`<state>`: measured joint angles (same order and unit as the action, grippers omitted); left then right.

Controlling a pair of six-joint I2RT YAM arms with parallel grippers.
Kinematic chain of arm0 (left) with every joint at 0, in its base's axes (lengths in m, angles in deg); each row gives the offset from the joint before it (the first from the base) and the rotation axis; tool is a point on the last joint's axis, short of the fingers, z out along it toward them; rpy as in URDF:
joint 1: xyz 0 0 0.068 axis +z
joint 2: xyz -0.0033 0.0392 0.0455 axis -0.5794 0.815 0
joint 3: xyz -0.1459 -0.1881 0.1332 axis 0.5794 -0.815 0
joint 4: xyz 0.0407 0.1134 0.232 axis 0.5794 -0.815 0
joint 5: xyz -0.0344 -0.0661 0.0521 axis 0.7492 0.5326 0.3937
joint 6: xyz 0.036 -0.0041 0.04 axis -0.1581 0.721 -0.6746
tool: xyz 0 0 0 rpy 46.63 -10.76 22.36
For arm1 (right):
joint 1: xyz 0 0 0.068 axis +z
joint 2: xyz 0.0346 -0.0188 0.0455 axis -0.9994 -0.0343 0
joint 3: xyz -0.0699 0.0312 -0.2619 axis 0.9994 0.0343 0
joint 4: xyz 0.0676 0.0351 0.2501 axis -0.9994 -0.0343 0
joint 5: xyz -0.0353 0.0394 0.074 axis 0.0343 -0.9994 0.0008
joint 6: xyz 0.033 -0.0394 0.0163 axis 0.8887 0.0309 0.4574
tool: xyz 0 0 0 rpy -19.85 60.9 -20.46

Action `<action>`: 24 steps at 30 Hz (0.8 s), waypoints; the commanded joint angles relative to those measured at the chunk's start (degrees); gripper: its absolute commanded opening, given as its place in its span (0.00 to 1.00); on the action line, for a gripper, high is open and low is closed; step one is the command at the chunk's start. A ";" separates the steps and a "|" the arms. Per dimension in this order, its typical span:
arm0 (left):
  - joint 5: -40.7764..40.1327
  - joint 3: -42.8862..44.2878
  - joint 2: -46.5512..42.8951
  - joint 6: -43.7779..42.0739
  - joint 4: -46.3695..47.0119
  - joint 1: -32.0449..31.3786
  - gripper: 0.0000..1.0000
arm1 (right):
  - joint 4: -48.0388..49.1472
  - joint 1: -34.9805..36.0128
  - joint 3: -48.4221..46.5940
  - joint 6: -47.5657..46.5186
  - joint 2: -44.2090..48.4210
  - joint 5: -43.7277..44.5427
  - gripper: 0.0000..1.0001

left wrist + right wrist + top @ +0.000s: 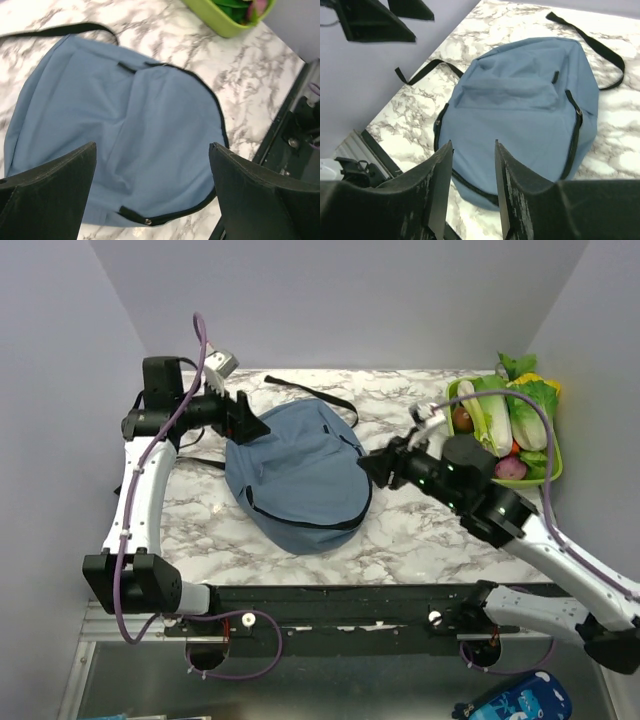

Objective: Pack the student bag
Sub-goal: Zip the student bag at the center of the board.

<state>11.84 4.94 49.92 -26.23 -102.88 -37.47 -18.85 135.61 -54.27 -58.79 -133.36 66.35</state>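
Student bag on marble table, green vegetable tray at right

The backpack is laid flat on the middle of the table. A tray filled with vegetables is set at the far right corner, apart from it. The left gripper is placed at the backpack's far left edge, the right gripper at its right edge.

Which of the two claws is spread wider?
The left gripper, at the bag's left edge: its jaws stand far apart, while the right gripper shows only a narrow gap. Neither holds anything.
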 commanded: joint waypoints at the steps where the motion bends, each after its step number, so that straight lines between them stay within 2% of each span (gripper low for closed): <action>1: -5.85 -9.46 -0.60 1.78 6.01 7.92 0.99 | -8.83 0.33 -13.23 -5.26 -21.47 -6.88 0.50; 2: -6.29 -10.61 -0.60 2.14 7.50 9.26 0.99 | -10.41 0.42 -19.88 -5.44 -25.66 -8.48 0.52; 4: -6.21 -12.98 -0.16 3.27 8.66 13.81 0.99 | -12.44 1.38 -25.11 -5.27 -36.97 -11.82 0.55; 7: -2.78 -14.74 1.16 3.38 9.01 17.88 0.99 | -11.92 4.01 -32.85 -6.23 -48.41 -14.64 0.58; 11: -1.11 -16.68 1.43 1.97 8.48 21.05 0.99 | -11.92 5.95 -39.71 -5.80 -58.89 -18.77 0.59; 15: -2.33 -18.70 0.90 2.84 10.15 22.10 0.99 | -10.96 7.00 -42.62 -5.79 -64.09 -20.18 0.59; 18: -3.04 -21.59 0.37 6.69 14.71 23.85 0.99 | -9.73 7.62 -43.94 -5.00 -66.56 -21.33 0.59; 24: -3.39 -25.46 -0.68 7.15 16.22 25.62 0.99 | -4.29 7.80 -43.85 -2.98 -68.41 -21.06 0.58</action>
<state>8.19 -18.38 51.34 -20.39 -89.63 -13.06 -27.62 143.10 -96.67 -63.27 -199.80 47.14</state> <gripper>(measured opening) 0.985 0.588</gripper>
